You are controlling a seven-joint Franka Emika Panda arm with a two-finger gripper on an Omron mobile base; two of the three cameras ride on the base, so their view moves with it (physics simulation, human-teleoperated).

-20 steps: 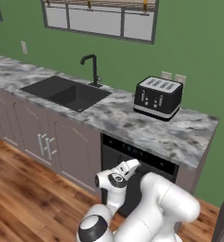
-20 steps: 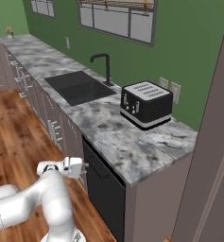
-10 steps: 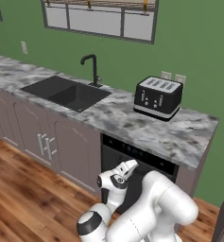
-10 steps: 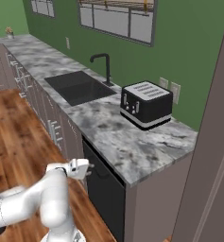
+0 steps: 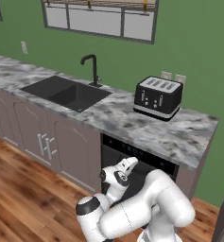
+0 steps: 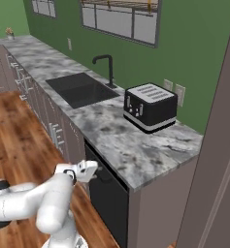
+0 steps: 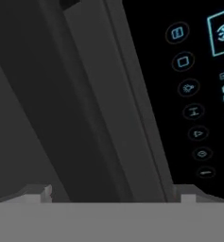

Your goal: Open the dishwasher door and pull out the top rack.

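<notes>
The gripper (image 7: 108, 191) sits right up against the dishwasher door (image 6: 106, 203), with its jaws spread wide and nothing pinched between them. In the hand view the two finger tips (image 7: 38, 193) stand far apart at the bottom, and the dark curved bar handle (image 7: 99, 108) runs as a slanted band from about 11 o'clock down to 6 o'clock, passing through the gap between the tips. Whether the tips touch the bar cannot be told. To the bar's 3 o'clock side lies the black control strip (image 7: 198, 94) with its column of small lit symbols.

In the left base view the gripper (image 5: 127, 164) is at the upper left part of the door (image 5: 158, 165), just under the control strip's edge, with the white arm (image 5: 146, 208) folded below it at 6 o'clock. In the right base view the gripper (image 6: 90, 170) meets the door's top at its left end. The door is closed, upright and flush under the grey marbled counter (image 5: 132, 120).

On the counter above the door, at about 1 o'clock from the gripper, stands a black toaster (image 5: 158, 97). At 10 o'clock the dark sink (image 5: 66, 92) is sunk into the counter with a black faucet (image 5: 91, 68) behind it. Mauve-grey cabinet doors (image 5: 47, 142) with silver handles stand left of the dishwasher, over a wooden floor (image 5: 23, 203).
</notes>
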